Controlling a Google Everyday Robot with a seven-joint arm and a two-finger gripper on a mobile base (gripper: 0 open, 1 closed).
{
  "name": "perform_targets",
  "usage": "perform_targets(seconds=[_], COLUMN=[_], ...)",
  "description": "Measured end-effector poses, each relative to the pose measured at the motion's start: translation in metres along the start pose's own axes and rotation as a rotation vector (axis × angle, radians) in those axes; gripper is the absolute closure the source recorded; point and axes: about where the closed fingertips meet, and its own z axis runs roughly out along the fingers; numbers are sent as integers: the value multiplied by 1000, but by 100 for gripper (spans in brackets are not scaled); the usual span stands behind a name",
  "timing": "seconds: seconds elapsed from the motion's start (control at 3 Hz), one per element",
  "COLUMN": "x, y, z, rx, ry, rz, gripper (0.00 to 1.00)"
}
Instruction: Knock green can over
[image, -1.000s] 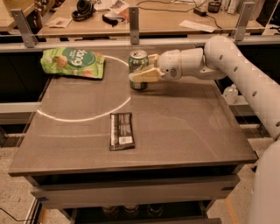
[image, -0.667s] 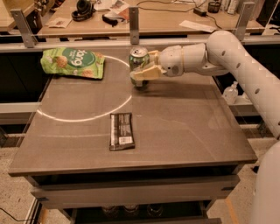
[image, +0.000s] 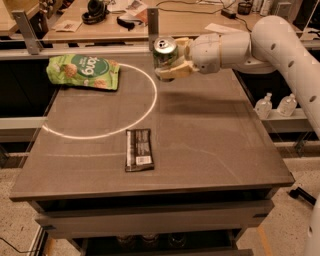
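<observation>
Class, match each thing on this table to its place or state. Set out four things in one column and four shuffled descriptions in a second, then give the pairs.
Things
1 green can
2 green snack bag
3 dark bar wrapper
4 gripper

Descriptions
A flat, far left of the table
B reaching in from the right, at the far edge
C upright, between the fingers
D flat, nearest the front edge

Pairs: 1-C, 2-A, 3-D, 4-B
</observation>
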Motion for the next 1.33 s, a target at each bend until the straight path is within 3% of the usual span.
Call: perform_targets(seconds=[0.33, 0.67, 1.33], x=[-16, -28, -3], y=[-6, -6, 19], z=[-12, -21, -30], rx=[0, -45, -296], ry=[31, 114, 360], rz=[-156, -341, -625], gripper=[100, 100, 100])
